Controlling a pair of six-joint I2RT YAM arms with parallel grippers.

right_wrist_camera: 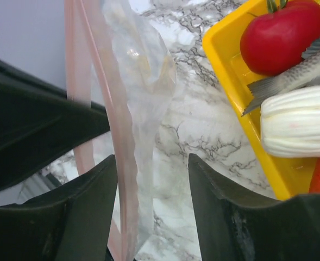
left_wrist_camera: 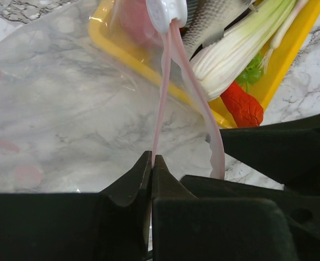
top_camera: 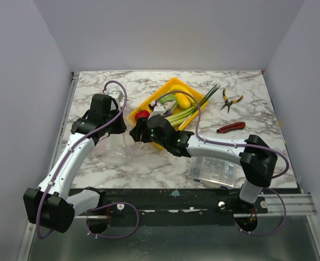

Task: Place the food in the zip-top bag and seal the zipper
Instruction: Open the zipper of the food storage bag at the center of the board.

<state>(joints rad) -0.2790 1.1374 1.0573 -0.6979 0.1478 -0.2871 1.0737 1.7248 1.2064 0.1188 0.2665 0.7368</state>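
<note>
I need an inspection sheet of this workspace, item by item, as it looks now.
Surface: marble table, no spill seen.
Job's things: tomato, fish and leek in the yellow tray; zip-top bag beside it, nothing seen inside.
Clutter: pliers, red knife, clear box.
Grippers: left pincer shut on the zipper; right pincer open around the bag's edge.
Cables: purple cables loop along both arms.
Surroundings: grey walls.
</note>
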